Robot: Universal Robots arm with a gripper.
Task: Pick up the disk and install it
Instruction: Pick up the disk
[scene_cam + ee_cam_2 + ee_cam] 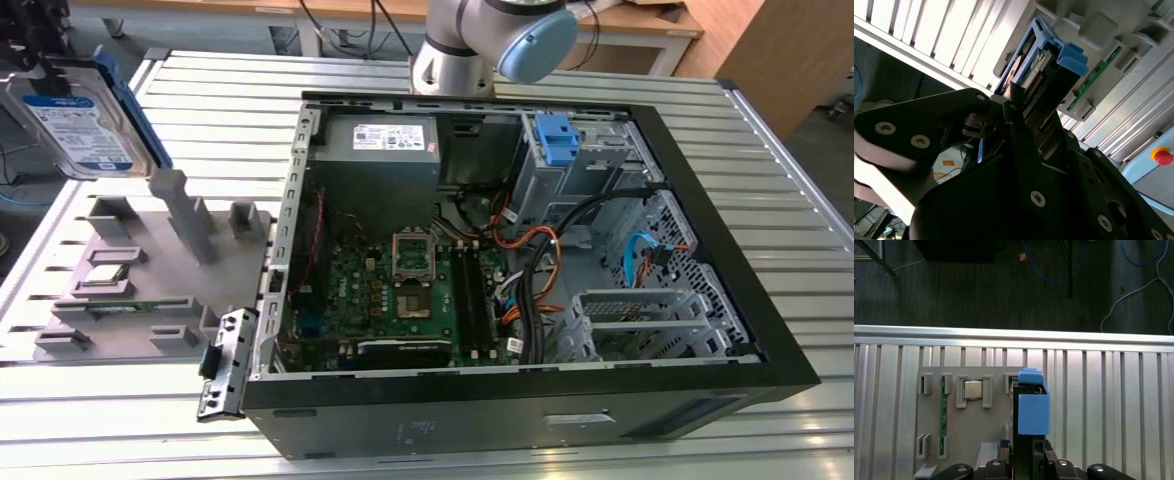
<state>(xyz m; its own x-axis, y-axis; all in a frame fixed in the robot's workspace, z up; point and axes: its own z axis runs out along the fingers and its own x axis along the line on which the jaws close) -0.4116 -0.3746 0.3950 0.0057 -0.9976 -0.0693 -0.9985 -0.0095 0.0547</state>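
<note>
The disk [83, 125], a silver drive with a white and blue label in a blue carrier bracket, hangs upright in the air at the exterior view's far left, above the grey fixture plate [134, 300]. My gripper [40, 72] is shut on its upper end. In the second wrist view the black fingers [1019, 125] clamp the disk [1041, 70] by its edge. The first wrist view looks down the blue carrier [1032, 410], with the gripper [1024, 447] closed around it. The open computer case [747, 330] lies to the exterior view's right of the disk.
Inside the case are a blue caddy [554, 140] in the drive cage, a grey power supply [387, 140], the motherboard [400, 290] and loose cables [534, 250]. The fixture plate carries a processor [973, 388] and a memory stick [944, 410]. The arm's base [454, 55] stands behind the case.
</note>
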